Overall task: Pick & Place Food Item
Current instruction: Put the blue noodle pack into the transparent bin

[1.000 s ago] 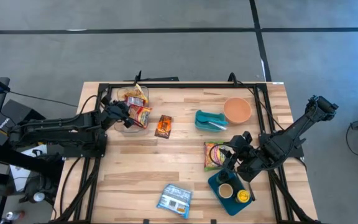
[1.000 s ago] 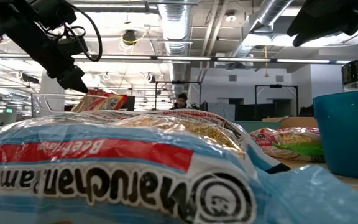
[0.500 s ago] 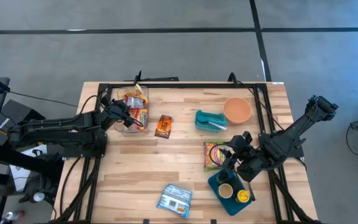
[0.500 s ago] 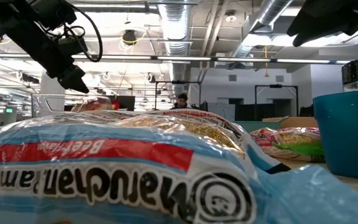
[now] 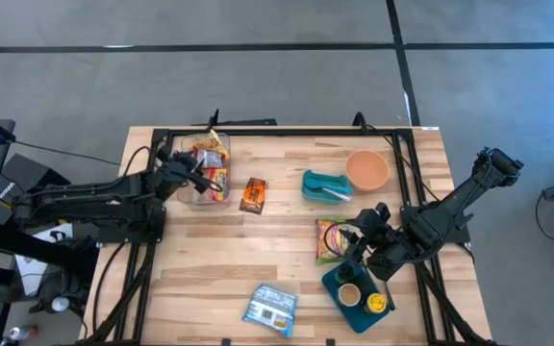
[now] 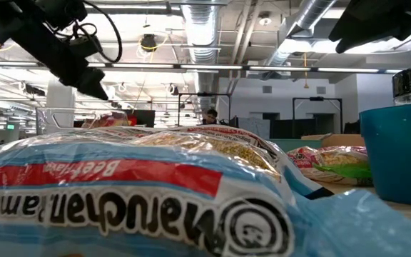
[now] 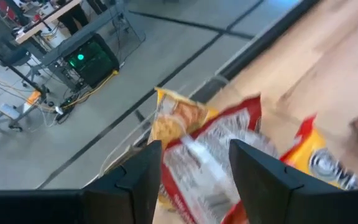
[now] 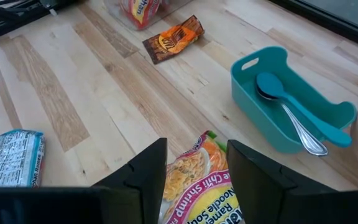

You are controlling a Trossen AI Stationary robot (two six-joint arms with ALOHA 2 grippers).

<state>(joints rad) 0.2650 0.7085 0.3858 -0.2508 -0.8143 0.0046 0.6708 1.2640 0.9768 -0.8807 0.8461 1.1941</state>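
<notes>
My left gripper [image 5: 196,174] hovers open over a clear container [image 5: 186,197] at the table's far left. A red-and-white snack packet [image 7: 210,155] lies in the container on top of a yellow packet [image 7: 166,118], below and apart from the fingers. My right gripper [image 5: 362,242] stands open in the air at the near right, above the edge of a chili shrimp noodle packet [image 8: 197,180] that lies flat on the table. An orange snack packet [image 5: 252,195] lies on the wood beside the container.
A teal tray with a spoon [image 5: 325,185] and an orange bowl [image 5: 366,170] stand at the far right. A dark teal tray [image 5: 359,293] with small cups sits near the right gripper. A blue ramen packet [image 5: 270,308] lies by the near edge. Bare wood shows in the middle.
My left gripper has opened and let go of the red-and-yellow packet. The packet has dropped from below the fingertips into the clear container. The right arm has kept still.
</notes>
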